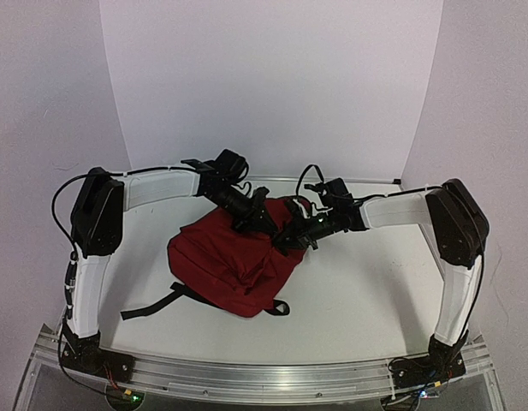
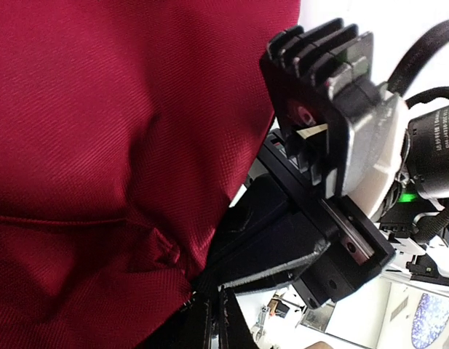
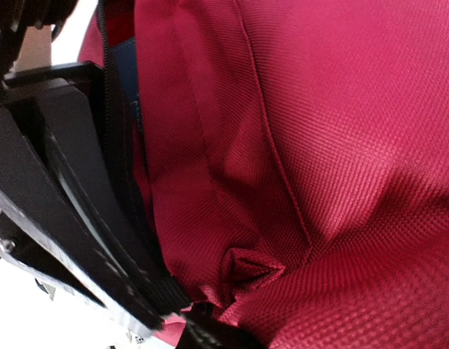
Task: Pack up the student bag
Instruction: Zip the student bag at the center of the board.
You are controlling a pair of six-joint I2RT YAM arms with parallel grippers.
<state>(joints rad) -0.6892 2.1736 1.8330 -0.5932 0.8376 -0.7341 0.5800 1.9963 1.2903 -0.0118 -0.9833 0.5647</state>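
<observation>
Top external view: the student bag [image 1: 234,265] lies on the white worktop [image 1: 366,291], around the middle and a little toward the left edge. It is slumped flat, dark red, with a black strap [image 1: 148,306] trailing from it toward the near left corner. A short black loop [image 1: 281,307] pokes out at its near right end.

Both arms reach in over the worktop and meet at the bag's far right end. The left tool [image 1: 253,216] sits on the far rim of the bag. The right tool [image 1: 291,235] is just beside it, on the bag's right shoulder. The two tools are close together, nearly touching.

From the left wrist, red woven fabric [image 2: 100,145] fills the left half of the frame. It puckers into a fold that runs down to the left tool [image 2: 209,320] at the bottom edge. That tool is clenched, with a pinch of the bag's fabric drawn into it. The right arm [image 2: 333,145] crowds in from the right, black and finned, close against the bag.

From the right wrist, the bag [image 3: 340,145] covers most of the frame, and a seam runs down it. A small tuck of cloth gathers near the right tool [image 3: 191,327], which is clenched on the fabric at the bottom edge. A narrow blue strip [image 3: 126,73] shows between a black edge and the red cloth near the upper left. What the strip belongs to cannot be told.
</observation>
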